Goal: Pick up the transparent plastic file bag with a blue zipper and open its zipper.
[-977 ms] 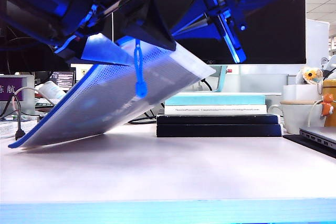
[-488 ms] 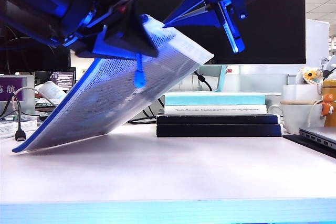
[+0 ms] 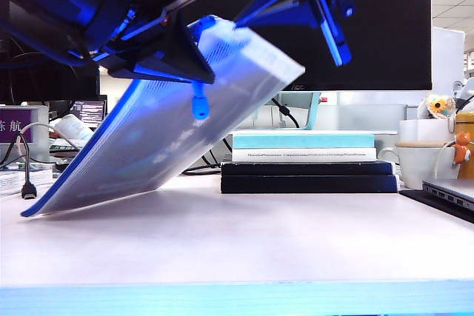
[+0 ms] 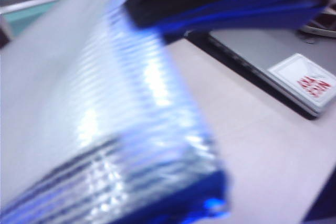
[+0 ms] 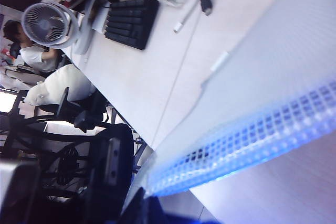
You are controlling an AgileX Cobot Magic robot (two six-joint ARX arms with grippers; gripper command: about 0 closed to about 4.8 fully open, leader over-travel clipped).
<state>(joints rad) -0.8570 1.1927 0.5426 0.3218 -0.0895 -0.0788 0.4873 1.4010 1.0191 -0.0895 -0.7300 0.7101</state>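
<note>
While the file bag (image 3: 163,146) is held tilted across the left half of the exterior view, its raised end sits at upper centre and its low corner rests on the table (image 3: 296,234) at lower left. The left gripper (image 3: 174,61), upper left, is closed at the blue zipper edge where the pull cord (image 3: 198,101) hangs; whether the slider itself is caught cannot be told. The right gripper (image 3: 244,24), upper centre, is pinched shut on the raised end of the bag.

Risks noted:
- If only the cord or film is pinched, a pull may slip off without moving the slider.
- The smooth plastic may slide from the right fingers under zipper drag.
- The resting corner may drag and twist the bag, jamming the zipper.
</note>
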